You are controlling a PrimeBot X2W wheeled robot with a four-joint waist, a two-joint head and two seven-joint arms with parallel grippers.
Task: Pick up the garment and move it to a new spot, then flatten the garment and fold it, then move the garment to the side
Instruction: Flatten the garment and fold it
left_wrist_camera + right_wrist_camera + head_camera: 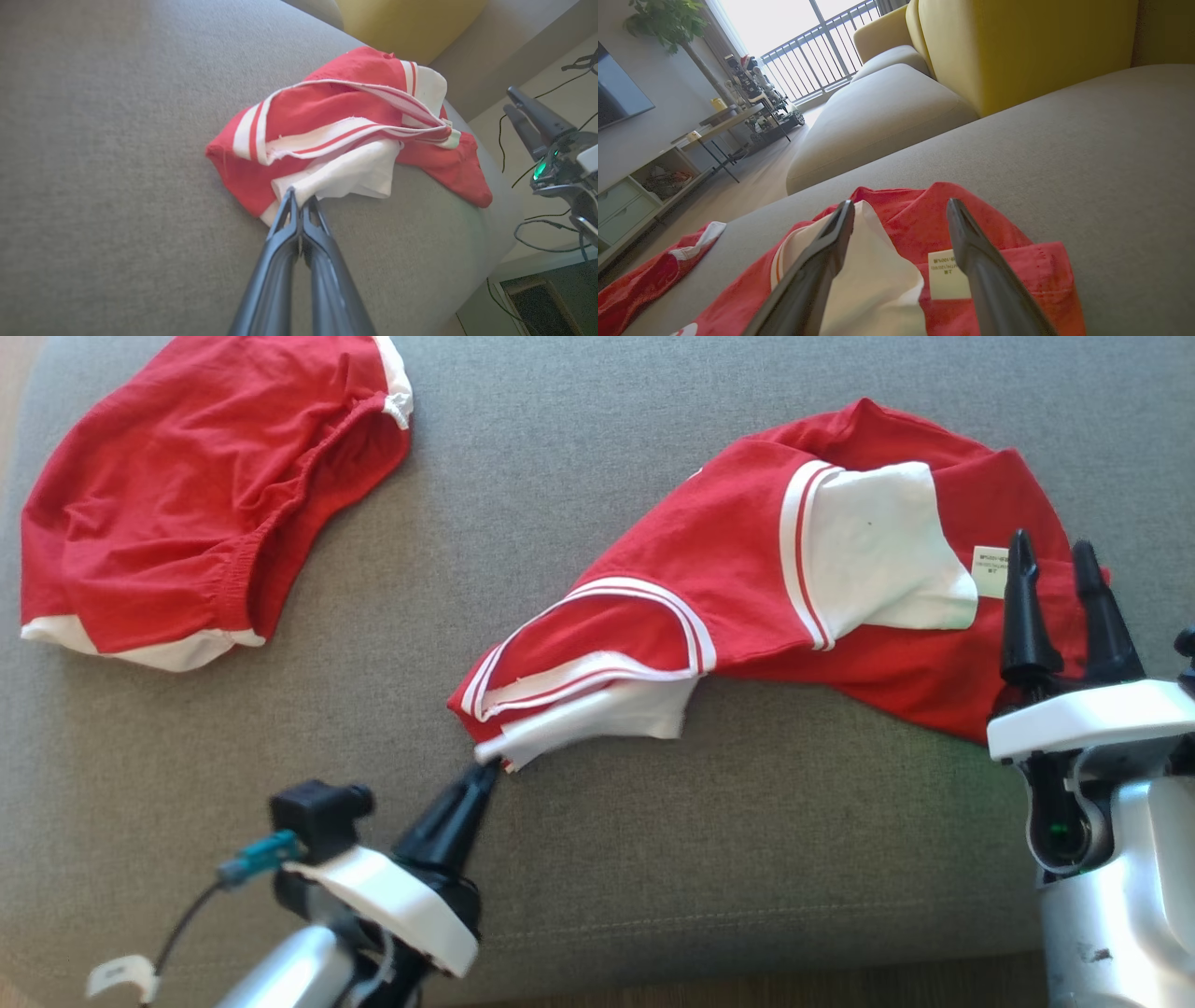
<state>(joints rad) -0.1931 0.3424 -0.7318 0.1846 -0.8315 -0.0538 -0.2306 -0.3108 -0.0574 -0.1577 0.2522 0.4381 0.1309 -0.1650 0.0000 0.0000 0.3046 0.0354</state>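
Observation:
The garment [747, 569] is a red top with white sleeves and striped trim, lying crumpled on the grey sofa seat [560, 448]. My left gripper [487, 771] is shut on the white edge at the garment's near-left corner; the left wrist view shows both fingers pinched together on that white cloth [345, 175], gripper [299, 198]. My right gripper [1053, 553] hovers open over the garment's right end, beside its care label [991, 570]. In the right wrist view the right gripper [901, 207] straddles the white sleeve [873, 280] and label [945, 275], fingers well apart.
A second red garment with white trim [187, 504] lies at the sofa's far left. The seat's front edge [700, 943] runs below my arms. A yellow cushion [1017, 46] stands behind the seat. Cables [537, 228] lie on the floor to the right.

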